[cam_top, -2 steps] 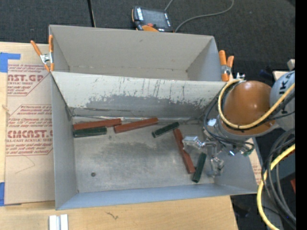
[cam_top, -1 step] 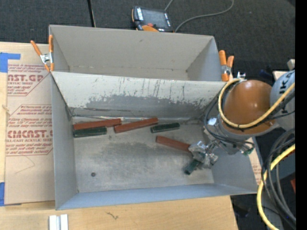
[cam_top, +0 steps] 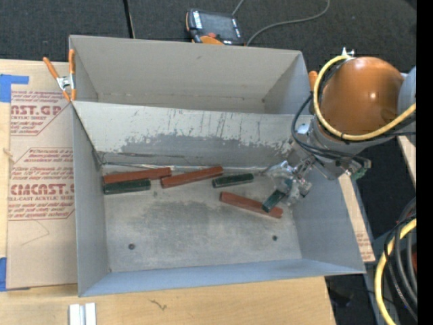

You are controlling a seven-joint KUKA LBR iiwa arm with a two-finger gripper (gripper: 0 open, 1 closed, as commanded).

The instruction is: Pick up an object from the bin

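Toward the bin's point(cam_top: 203, 275) near wall the floor is lying bare, giving the widest room for moving. Further in, close to the right wall, the gripper point(cam_top: 289, 187) is hanging low over a short dark green bar point(cam_top: 275, 199). That bar is lying tilted and appears to be crossing the right end of a red-brown bar point(cam_top: 245, 204). Whether the gripper is spread or closed, I cannot tell.

Risk, as I'm judging it: the green bar is resting on the red-brown one, so a grab is likely catching both or knocking the green one off. The right wall is sitting close, so the wrist is risking a scrape.

Along the floor's far edge, a row of dark green and red-brown bars point(cam_top: 191, 177) is lying with its right-hand green bar close beside the gripper, crowding it.
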